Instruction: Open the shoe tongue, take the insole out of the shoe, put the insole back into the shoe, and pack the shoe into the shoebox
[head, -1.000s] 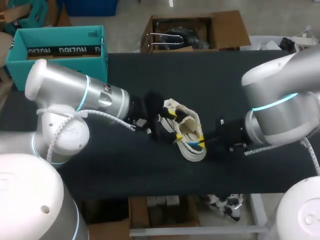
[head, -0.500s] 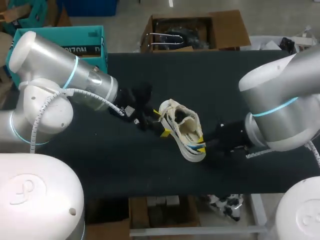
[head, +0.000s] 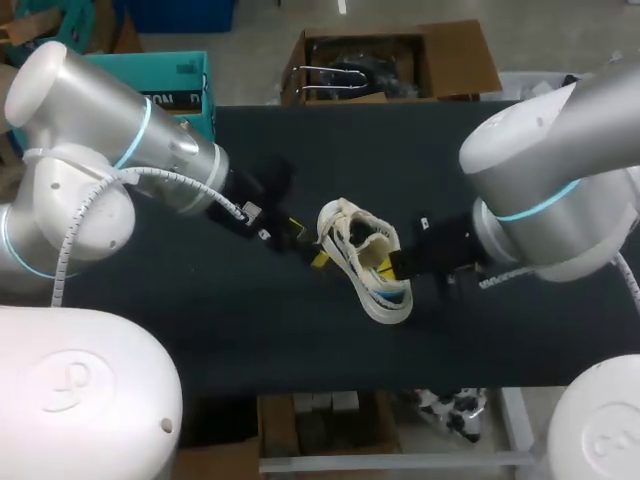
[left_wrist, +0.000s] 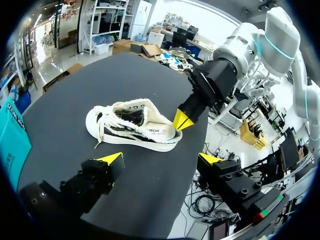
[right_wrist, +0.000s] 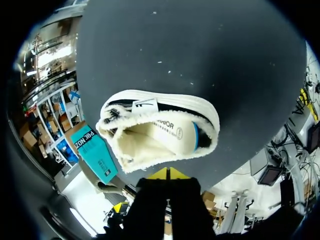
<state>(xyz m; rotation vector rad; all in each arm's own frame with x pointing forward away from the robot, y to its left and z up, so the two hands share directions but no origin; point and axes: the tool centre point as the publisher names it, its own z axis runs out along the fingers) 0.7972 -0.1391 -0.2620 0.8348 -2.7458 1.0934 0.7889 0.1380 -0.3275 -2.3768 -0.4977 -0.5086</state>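
Beside the shoe, left gripper hangs with fingers spread wide and nothing between them, shoe ahead of it and apart. Right gripper has its yellow tips pinched together on nothing, right at the shoe's collar near the heel (touching or not, cannot tell). Shoe sits mid-table with its opening up and the insole inside it, teal shoebox by the far left corner, well apart from the shoe.
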